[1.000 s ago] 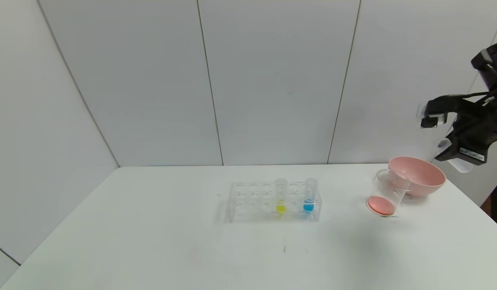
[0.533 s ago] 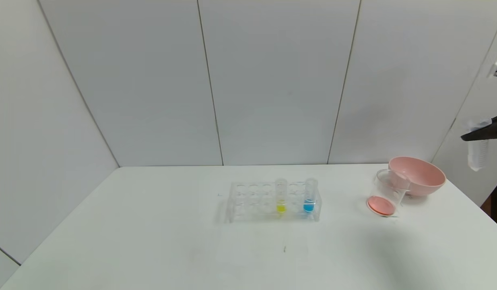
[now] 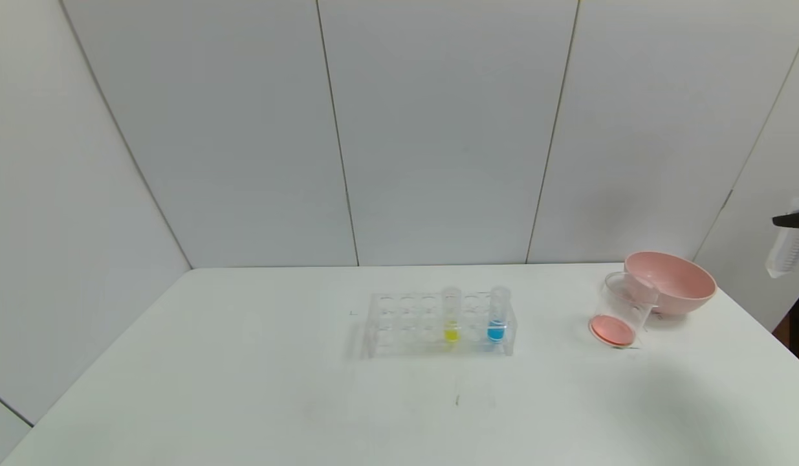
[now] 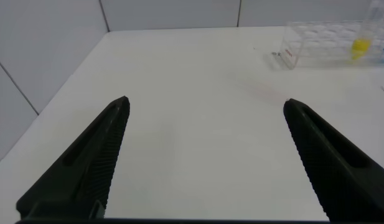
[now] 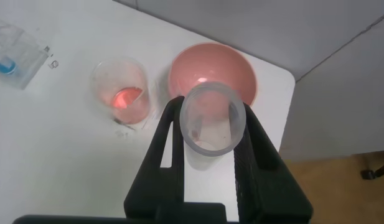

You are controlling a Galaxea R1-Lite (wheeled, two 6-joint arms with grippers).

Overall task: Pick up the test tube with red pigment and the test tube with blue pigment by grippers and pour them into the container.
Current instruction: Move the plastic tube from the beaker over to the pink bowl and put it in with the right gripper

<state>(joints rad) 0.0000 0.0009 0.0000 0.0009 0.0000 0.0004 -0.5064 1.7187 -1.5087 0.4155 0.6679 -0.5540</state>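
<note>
My right gripper [image 5: 211, 113] is shut on a clear test tube [image 5: 207, 140] that looks empty and is tilted, its lower end to the left. In the head view only a fingertip [image 3: 792, 221] and the tube [image 3: 786, 249] show at the far right edge, high and to the right of the table. The container [image 3: 622, 312] holds red-orange liquid; it also shows in the right wrist view [image 5: 123, 93]. The test tube with blue pigment [image 3: 498, 317] stands in the rack. My left gripper [image 4: 204, 109] is open and empty over the table's left part, outside the head view.
A clear tube rack [image 3: 405, 323] stands mid-table and also holds a yellow tube [image 3: 451, 317]. A pink bowl [image 3: 671, 281] stands right behind the container near the table's right edge. White wall panels close the back and left.
My right arm has pulled away to the right, mostly out of the head view. The tube it holds has turned but is still tilted, its lower end now to the left.
</note>
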